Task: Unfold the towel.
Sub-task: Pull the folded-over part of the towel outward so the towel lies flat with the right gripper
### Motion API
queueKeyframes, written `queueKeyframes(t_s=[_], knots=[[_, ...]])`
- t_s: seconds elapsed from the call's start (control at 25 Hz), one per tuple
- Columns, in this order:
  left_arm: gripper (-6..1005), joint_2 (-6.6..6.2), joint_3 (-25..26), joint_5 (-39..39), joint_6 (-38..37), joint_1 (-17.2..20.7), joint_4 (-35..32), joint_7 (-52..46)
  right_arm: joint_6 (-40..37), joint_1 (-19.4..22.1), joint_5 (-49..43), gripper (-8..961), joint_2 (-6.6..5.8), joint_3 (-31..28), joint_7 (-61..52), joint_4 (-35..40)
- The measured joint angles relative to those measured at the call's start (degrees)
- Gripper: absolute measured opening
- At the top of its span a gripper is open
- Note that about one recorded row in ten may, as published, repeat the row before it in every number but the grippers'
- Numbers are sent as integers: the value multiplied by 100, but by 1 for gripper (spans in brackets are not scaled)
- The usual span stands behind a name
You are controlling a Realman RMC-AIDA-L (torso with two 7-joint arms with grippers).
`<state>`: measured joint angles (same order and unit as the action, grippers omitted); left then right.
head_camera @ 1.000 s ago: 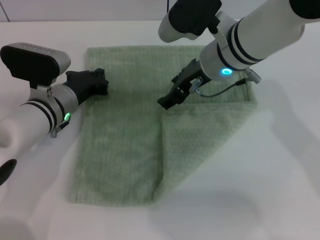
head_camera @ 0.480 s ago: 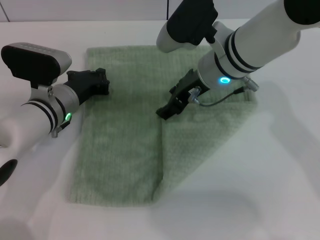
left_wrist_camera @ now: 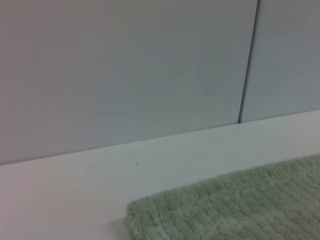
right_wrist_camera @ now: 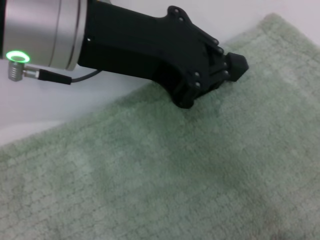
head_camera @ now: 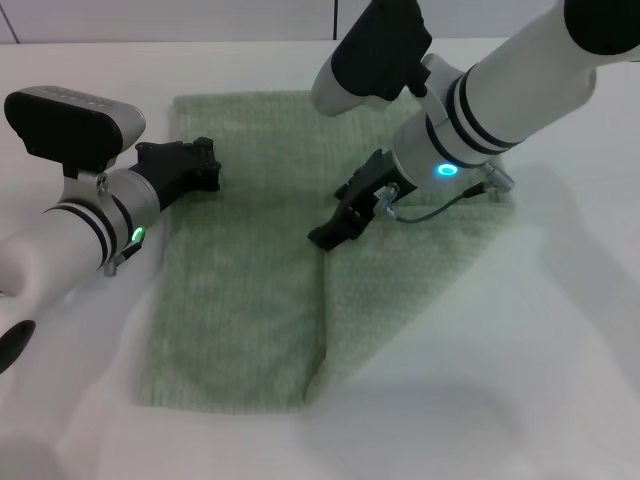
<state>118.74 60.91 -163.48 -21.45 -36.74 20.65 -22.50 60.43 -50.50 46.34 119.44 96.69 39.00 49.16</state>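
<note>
Right tool (head_camera: 327, 236), tips apart and empty, has slid lower and leftward along the folded flap's edge of the sage-green towel (head_camera: 240, 280) on the white counter (head_camera: 520, 380), arm angling down, while the left tool (head_camera: 205, 165), closed, rests at the towel's left edge.

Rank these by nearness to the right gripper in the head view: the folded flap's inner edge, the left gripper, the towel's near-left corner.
1. Folded flap's inner edge: just below the right gripper, mid-towel.
2. Left gripper: at the towel's left edge, farther back.
3. Near-left corner: front left, farthest.
</note>
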Motion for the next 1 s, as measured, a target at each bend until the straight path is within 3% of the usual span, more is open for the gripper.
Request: queueKeyframes(t_s=[0.72,1.0], knots=[[57,0,0,0,-18,39,25,0,-85,-95,34,680,5,95,59,-172],[60,0,0,0,-18,52,48,0,-34,-149,34,549,9,124,14,-180]])
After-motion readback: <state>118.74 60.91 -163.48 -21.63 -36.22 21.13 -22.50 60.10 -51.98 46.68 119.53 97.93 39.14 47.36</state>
